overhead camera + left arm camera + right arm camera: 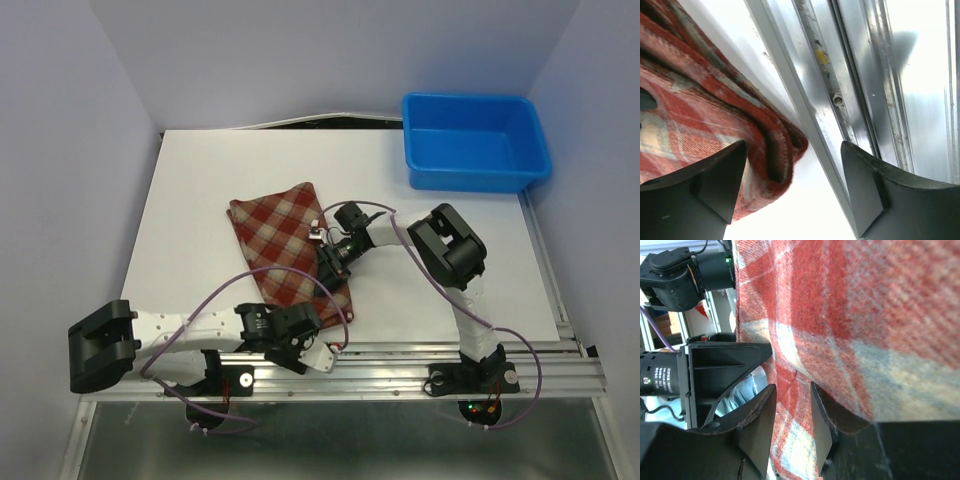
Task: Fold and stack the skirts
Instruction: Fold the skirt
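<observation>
Top external view shows one skirt, folded over I think, nothing stacked yet. Left claw is wide open. Right claw looks nearly closed; I cannot tell if it grips.

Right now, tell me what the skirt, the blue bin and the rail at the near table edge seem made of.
Skirt: woven cloth, perhaps wool-like, soft and matte; fuzzy nap and visible threads in the plaid.
Bin: likely moulded plastic, smooth with a slight sheen; uniform blue, rounded corners.
Rail: metal, probably aluminium; silvery brushed shine, with a screw head set in its groove.
</observation>
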Action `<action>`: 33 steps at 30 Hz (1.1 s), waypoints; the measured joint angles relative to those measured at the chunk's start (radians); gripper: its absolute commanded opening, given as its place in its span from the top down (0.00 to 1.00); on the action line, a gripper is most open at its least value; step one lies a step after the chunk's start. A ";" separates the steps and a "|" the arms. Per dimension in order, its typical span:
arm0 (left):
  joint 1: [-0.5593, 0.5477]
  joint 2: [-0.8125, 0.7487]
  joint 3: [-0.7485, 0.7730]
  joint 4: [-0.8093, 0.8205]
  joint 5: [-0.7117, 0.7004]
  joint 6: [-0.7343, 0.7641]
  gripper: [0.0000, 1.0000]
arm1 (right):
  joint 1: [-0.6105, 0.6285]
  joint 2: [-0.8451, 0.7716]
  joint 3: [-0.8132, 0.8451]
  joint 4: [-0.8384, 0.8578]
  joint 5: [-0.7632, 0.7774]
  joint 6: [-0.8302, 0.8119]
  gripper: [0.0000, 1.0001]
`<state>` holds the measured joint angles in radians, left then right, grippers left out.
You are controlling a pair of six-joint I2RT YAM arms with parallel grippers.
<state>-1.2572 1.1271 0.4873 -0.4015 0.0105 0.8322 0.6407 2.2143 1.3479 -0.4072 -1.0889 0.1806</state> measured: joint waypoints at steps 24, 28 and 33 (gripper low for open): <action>0.044 -0.263 0.098 -0.061 0.042 -0.084 1.00 | 0.009 -0.143 -0.191 0.040 0.064 -0.032 0.62; 0.054 -0.301 0.102 -0.111 0.097 -0.081 1.00 | 0.009 -0.174 -0.208 0.017 0.094 -0.063 0.59; 0.067 -0.341 0.105 -0.158 0.158 -0.068 1.00 | 0.009 -0.227 -0.194 -0.016 0.174 -0.090 0.55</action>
<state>-1.1904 0.7856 0.5919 -0.5594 0.1688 0.7643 0.6495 1.9877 1.1538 -0.4236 -0.9146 0.0906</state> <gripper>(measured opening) 0.247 0.432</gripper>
